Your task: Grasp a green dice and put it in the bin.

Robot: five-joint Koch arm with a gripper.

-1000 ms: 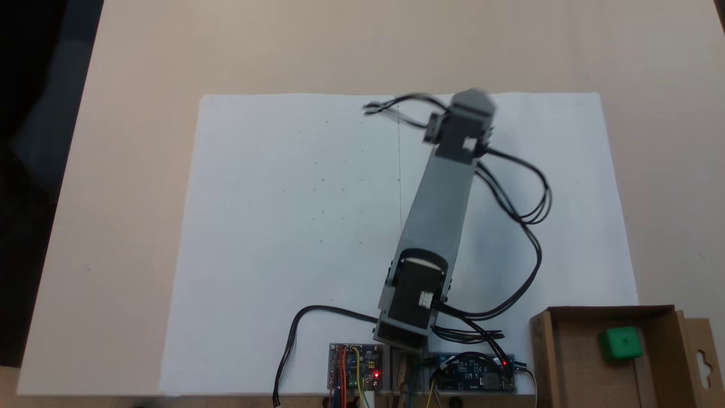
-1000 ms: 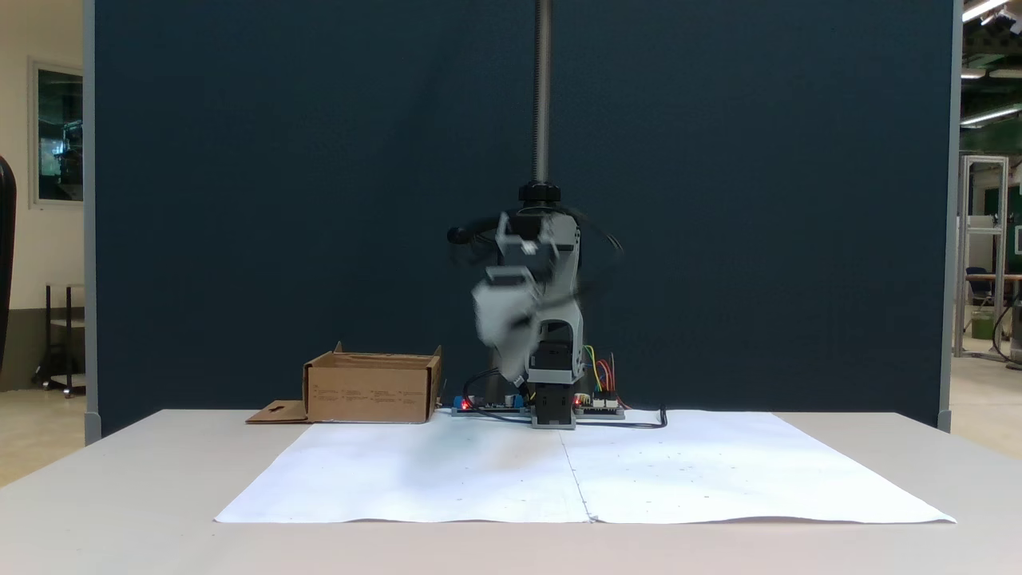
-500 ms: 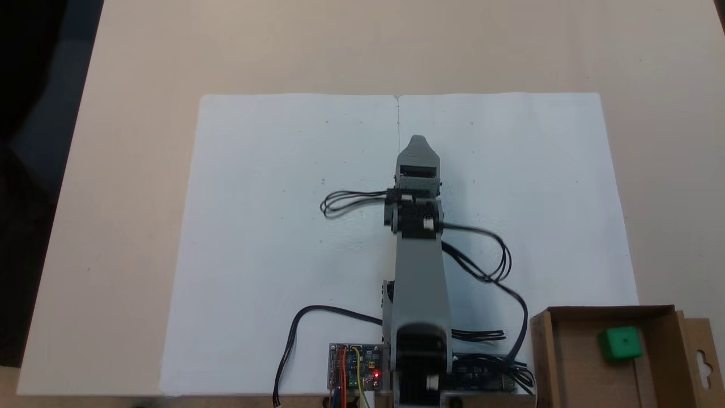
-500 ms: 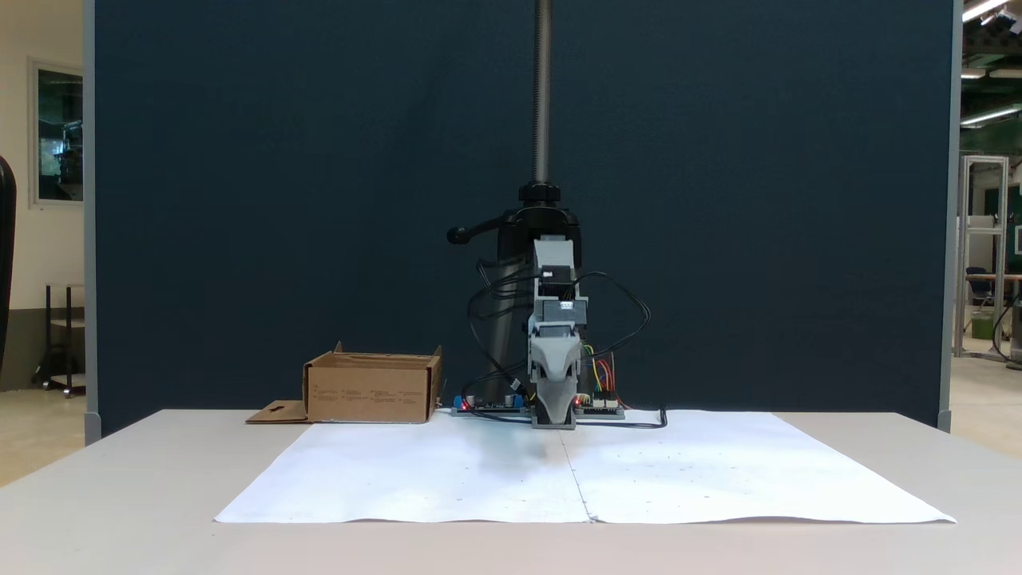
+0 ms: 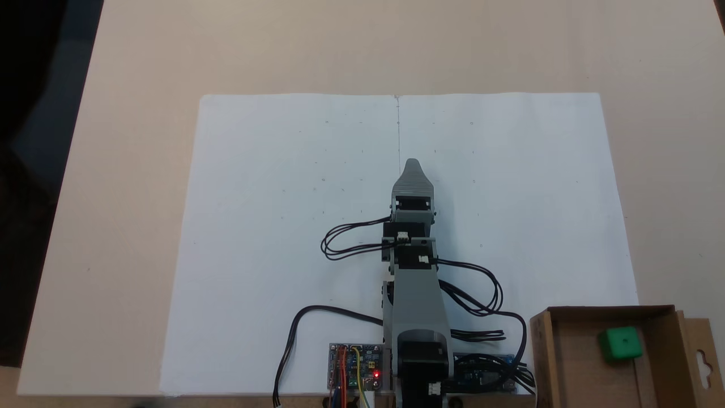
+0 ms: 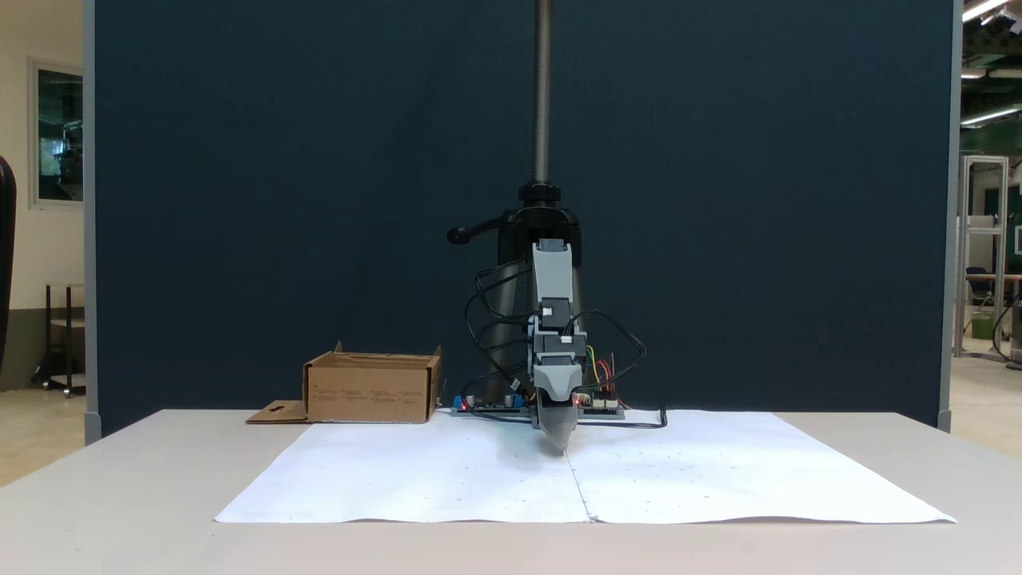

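Green dice [image 5: 621, 343] inside bin [image 5: 572, 362] at bench [image 5: 141, 170] corner, gripper [image 5: 412, 164] over mid paper [image 5: 272, 198], jaw state unclear, paper bare around it.

Arm [image 5: 416, 294] folded forward, jaws pointing down, empty.

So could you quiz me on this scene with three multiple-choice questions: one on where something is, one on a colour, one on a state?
1. Where is the green dice?
A. on the white paper
B. inside the bin
C. in the hand

2. What colour is the bin?
A. brown
B. blue
C. white

3. How is the hand placed?
A. raised high above the bin
B. low over the white paper, carrying nothing
C. resting inside the bin

B: the dice lies on the bin floor.
A: it is brown cardboard.
B: its tip points down at the paper's middle seam.
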